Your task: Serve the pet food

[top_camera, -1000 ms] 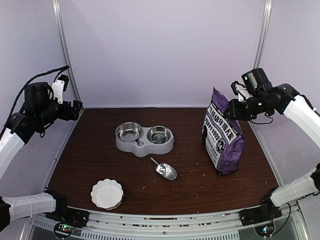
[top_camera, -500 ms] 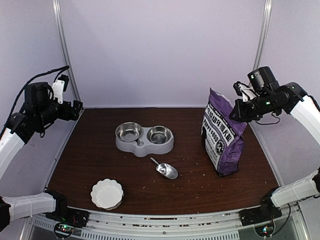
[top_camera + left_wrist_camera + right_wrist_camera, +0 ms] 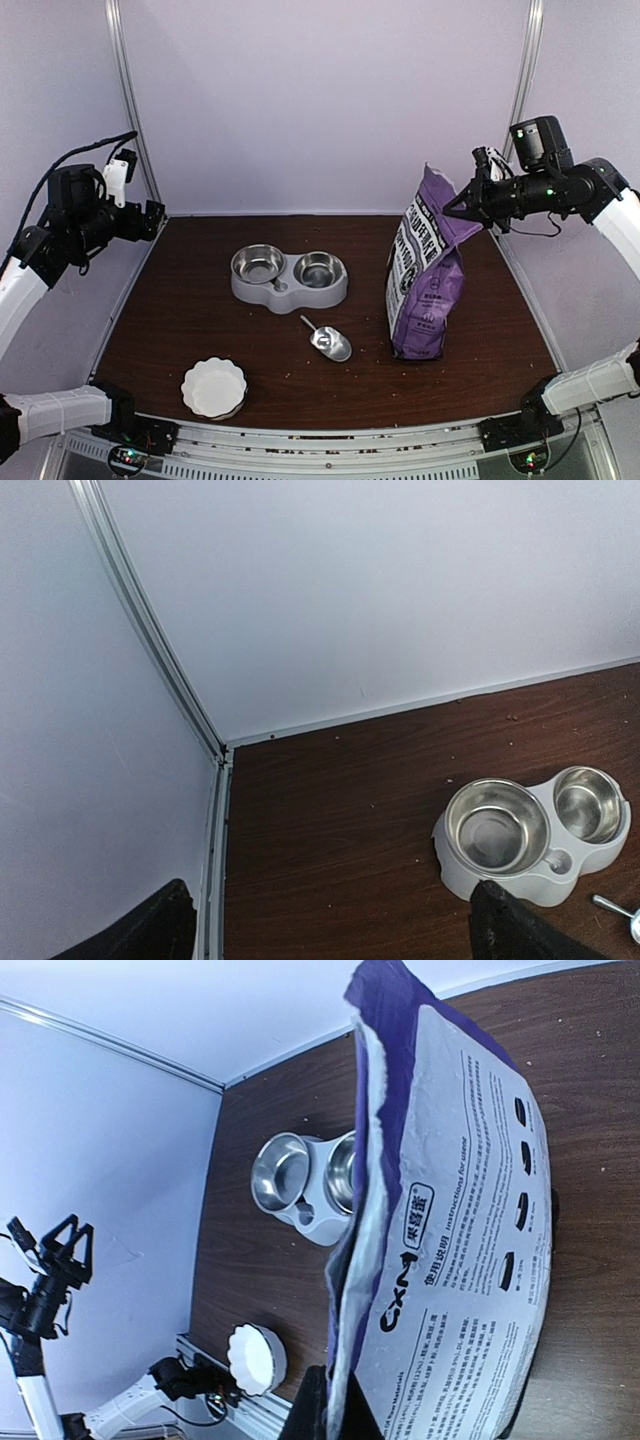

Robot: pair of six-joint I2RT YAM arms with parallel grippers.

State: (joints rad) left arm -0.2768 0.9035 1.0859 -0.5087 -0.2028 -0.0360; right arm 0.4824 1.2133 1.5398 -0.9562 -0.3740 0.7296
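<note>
Step in hand, as I am reading it: presenting the bag. I am holding it by its top corner with the right gripper clamped shut on it, the bag leaning near the table's right edge, while the left gripper is hanging spread wide and empty over the far left corner. No heap of pet food is showing, so I am judging it to be inside the bag. The next move is calling for a steady bag and the left arm fetching the scoop lying mid-table, before the feeder bowls.
</note>
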